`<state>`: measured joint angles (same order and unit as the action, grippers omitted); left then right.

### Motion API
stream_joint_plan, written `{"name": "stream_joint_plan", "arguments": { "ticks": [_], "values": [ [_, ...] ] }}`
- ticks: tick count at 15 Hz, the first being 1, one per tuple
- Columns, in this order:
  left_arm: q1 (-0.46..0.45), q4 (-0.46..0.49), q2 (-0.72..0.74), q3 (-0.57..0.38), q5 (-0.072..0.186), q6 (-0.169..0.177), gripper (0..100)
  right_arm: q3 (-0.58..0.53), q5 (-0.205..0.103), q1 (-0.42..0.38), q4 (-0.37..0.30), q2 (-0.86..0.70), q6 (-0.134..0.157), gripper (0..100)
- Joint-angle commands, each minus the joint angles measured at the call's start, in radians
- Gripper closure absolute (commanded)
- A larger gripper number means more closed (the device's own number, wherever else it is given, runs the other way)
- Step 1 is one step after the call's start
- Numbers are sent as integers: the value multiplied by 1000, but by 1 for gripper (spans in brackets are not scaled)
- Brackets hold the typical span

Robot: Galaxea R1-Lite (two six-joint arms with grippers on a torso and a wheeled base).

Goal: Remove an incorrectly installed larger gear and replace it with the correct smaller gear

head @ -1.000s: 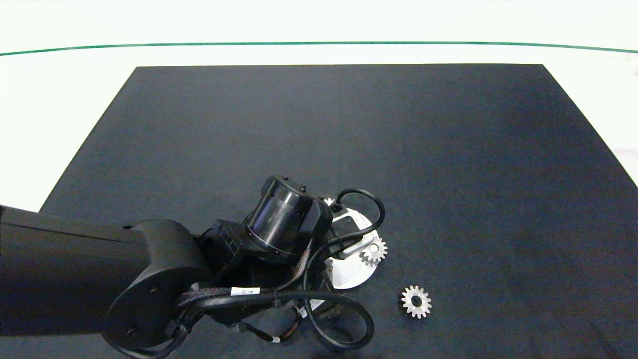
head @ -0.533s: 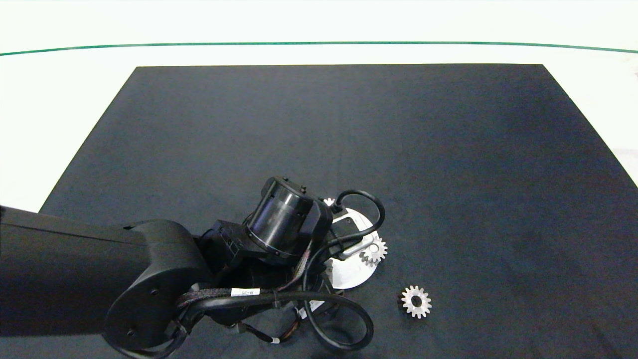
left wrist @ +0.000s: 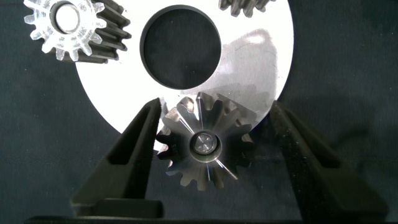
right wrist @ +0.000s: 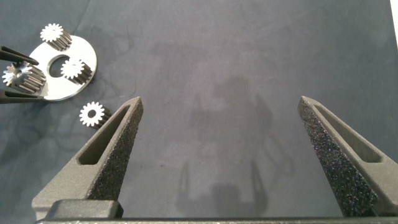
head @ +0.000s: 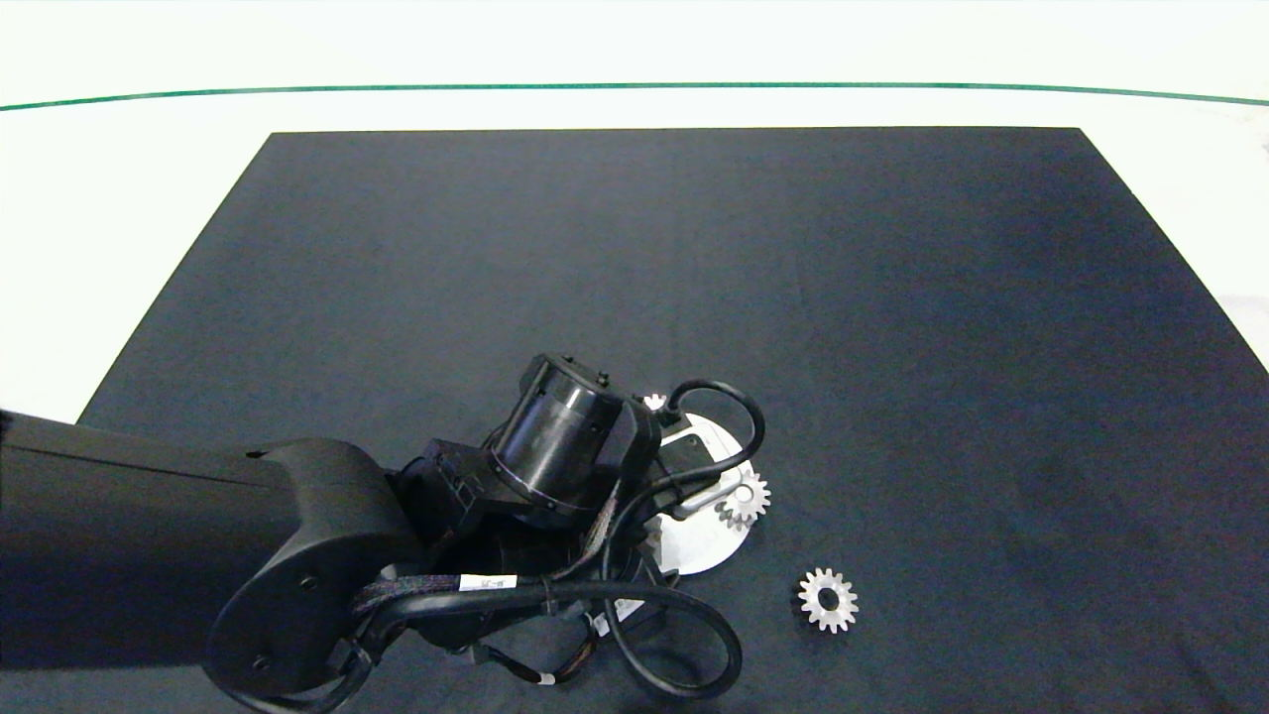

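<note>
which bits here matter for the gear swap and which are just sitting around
In the job:
- larger gear, on the round plate, between the open left gripper fingers
- smaller gear, loose on the black mat

Just there:
- two other gears on the plate
- right gripper, open over bare mat

I saw the left gripper (left wrist: 211, 152) spread around the larger gear (left wrist: 204, 144) on the round plate (left wrist: 261, 56) — one finger (left wrist: 127, 155) touching its teeth — another gear (left wrist: 65, 25) nearby.
</note>
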<state>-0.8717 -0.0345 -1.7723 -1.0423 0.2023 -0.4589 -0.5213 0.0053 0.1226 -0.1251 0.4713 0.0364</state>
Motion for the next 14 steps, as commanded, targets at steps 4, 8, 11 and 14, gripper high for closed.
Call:
{"name": "stream_joint_plan", "arguments": {
  "ticks": [4,8,11,14],
  "values": [
    [2,-1,2,5,2,-3,43,0,1,0,-1,0,0,0],
    [2,-1,2,12,2,-6,52,1,1,2,-1,0,0,0],
    [2,-1,1,12,2,-6,58,0,1,2,-1,0,0,0],
    [2,-1,-1,8,2,-6,63,0,1,2,-1,0,0,0]
  ]
}}
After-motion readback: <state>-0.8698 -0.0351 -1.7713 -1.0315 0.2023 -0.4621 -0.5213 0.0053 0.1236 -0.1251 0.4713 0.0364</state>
